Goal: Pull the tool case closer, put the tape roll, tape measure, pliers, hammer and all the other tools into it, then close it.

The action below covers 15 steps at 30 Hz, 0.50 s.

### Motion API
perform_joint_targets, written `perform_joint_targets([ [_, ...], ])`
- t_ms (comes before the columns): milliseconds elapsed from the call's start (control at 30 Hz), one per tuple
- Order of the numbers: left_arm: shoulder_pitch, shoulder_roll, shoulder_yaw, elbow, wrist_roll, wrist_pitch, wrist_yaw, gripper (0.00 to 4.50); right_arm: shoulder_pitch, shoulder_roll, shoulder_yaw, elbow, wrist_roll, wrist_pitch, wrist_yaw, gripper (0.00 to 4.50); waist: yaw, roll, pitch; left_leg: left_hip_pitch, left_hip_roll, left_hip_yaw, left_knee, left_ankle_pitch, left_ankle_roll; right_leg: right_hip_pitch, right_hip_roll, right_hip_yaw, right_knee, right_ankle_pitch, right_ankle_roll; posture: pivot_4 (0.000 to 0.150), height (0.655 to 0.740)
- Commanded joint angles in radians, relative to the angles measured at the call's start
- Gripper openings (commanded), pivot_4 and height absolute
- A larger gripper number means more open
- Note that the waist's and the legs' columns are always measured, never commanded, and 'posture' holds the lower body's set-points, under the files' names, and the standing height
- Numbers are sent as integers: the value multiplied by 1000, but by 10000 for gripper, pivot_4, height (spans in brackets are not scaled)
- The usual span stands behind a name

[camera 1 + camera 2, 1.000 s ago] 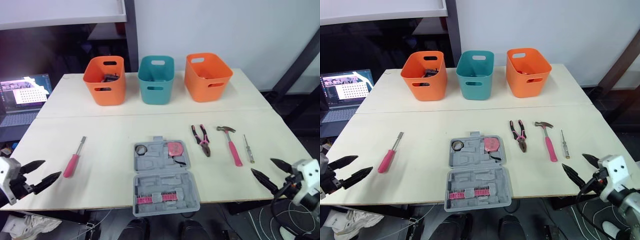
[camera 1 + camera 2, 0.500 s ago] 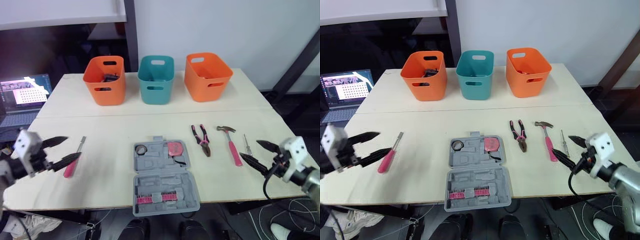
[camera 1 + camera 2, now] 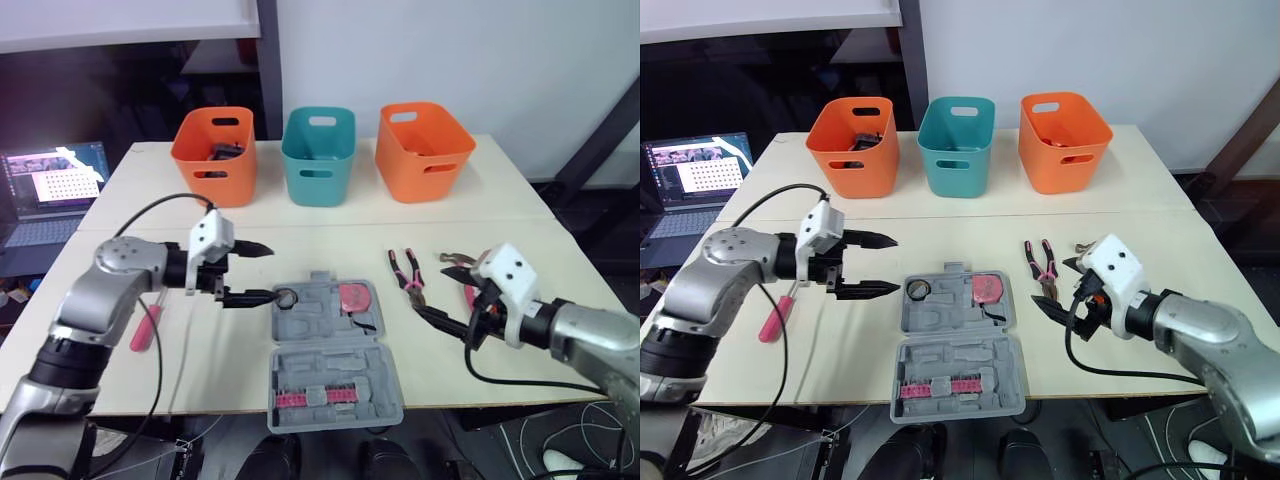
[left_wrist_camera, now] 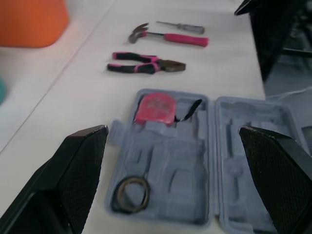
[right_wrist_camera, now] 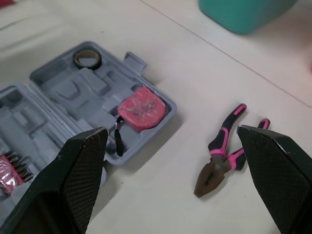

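Broadly, a pale table stands before a white wall, with a laptop off its 9 o'clock side. Along the far edge sit a left orange bin, a teal bin and a right orange bin. The left wrist view takes in the hammer and a slim screwdriver beyond the pliers; the right wrist view catches the teal bin's base. The left gripper, fingers apart, hovers with the tape roll at its 3 o'clock, inside the open tool case. The right gripper, also spread, has the pliers at 9 o'clock.

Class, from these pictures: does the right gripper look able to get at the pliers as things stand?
Probably yes. The right gripper hovers open right beside the pliers, which lie alone on the bare table with nothing over them.
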<state>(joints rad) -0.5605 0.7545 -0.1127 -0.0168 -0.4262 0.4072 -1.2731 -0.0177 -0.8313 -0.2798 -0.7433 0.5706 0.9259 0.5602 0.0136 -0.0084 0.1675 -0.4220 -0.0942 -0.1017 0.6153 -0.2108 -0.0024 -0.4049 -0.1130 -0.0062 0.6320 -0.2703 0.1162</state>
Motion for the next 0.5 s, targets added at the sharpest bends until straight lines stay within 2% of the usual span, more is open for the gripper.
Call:
perform_joint_targets([
  [33, -68, -28, -46, 47, 23, -26, -58, 45000, 0, 62, -21, -125, 16, 81, -125, 44801, -1, 0, 0, 0, 0, 0, 0, 0, 0, 0, 0, 0, 0, 0, 0, 1500, 7329],
  [167, -99, -59, -78, 88, 56, -71, -90, 45000, 10, 127, -35, -147, 25, 145, -196, 44801, -3, 0, 0, -1, 0, 0, 2, 0, 0, 0, 1, 0, 0, 1, 0, 1500, 7329],
  [333, -102, -65, -94, 58, 70, -91, -120, 45000, -26, 214, 24, 3, -65, 144, -315, 44801, -2, 0, 0, -1, 0, 0, 3, 1, 0, 0, 1, 0, 1, 1, 0, 1500, 7329],
  [500, -96, -64, -91, 2, 66, -68, -112, 45000, -52, 313, 97, 203, -166, -6, -354, 44801, -4, 0, 0, -1, 0, 0, 4, 1, 0, 0, 2, 0, 2, 1, 0, 1500, 7329],
])
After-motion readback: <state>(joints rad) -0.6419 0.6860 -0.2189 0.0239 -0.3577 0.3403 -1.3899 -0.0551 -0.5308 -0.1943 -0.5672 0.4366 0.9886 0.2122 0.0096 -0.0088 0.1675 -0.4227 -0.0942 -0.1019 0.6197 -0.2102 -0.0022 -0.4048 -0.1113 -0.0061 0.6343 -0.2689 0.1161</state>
